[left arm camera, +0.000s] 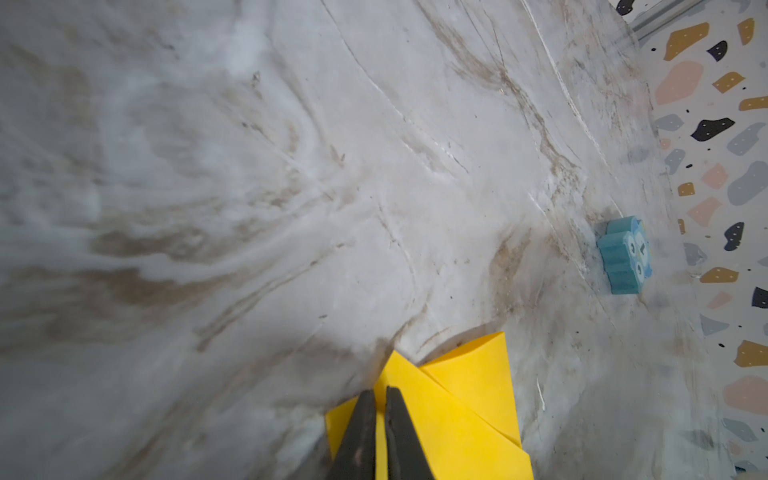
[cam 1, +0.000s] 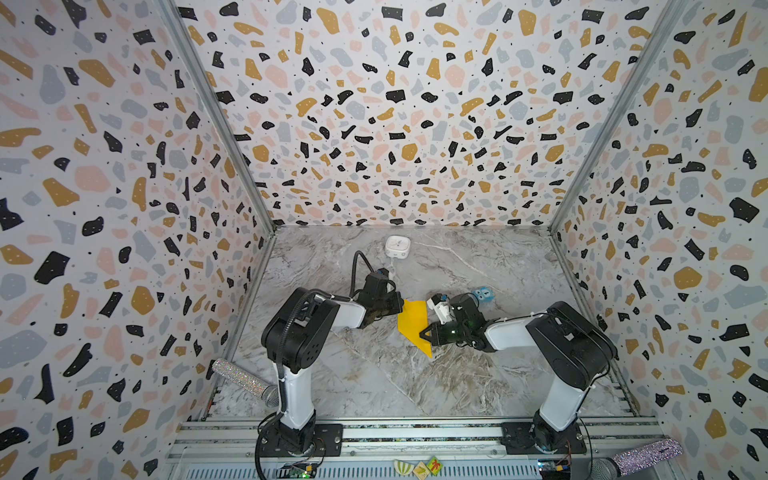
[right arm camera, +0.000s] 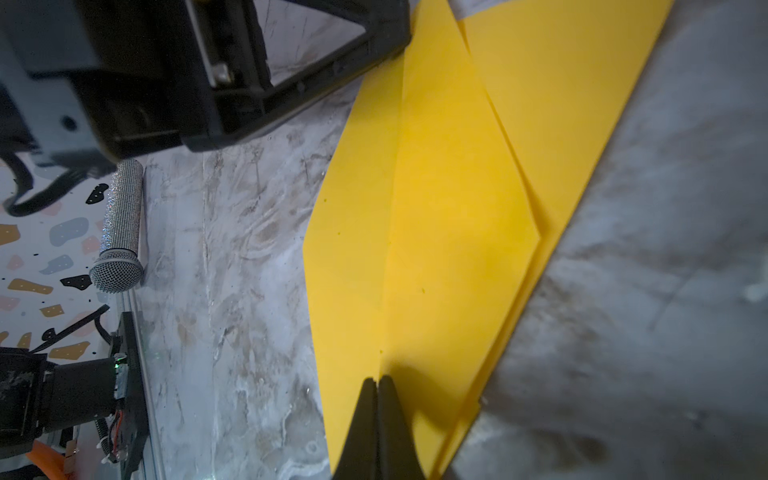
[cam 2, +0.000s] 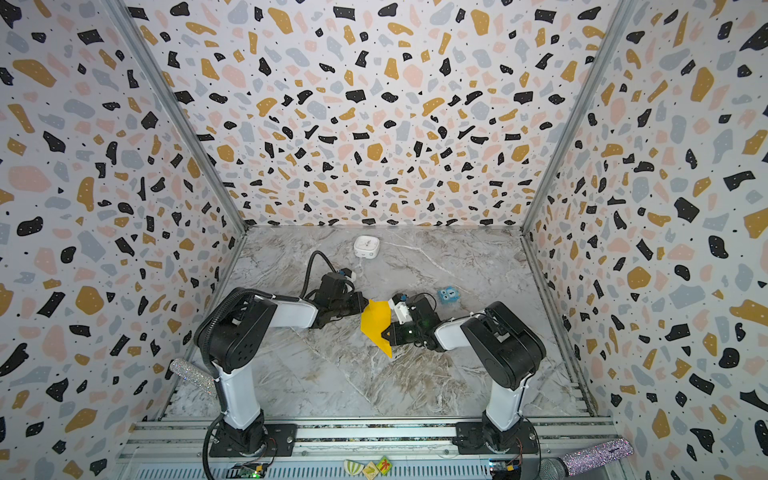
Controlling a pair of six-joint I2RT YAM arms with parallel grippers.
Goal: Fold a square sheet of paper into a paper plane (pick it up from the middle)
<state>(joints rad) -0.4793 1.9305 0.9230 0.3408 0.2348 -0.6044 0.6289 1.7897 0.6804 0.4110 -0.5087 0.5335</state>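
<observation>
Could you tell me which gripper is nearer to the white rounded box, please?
Left. The left gripper pinches the far end of the folded yellow paper, toward the white rounded box; the right gripper is at its nearer part, farther off.

I see the paper plane [cam 1: 413, 326] half-made, showing in both top views [cam 2: 376, 322]: bright yellow-orange paper folded into a long tapering shape. It sits about mid-scene, sharp tip pointing near and slightly right, broad blunt end far. In the right wrist view the paper plane [right arm camera: 436, 228] shows overlapping flaps along a lengthwise crease. In the left wrist view the paper plane [left arm camera: 449, 415] has one far flap curling up.
</observation>
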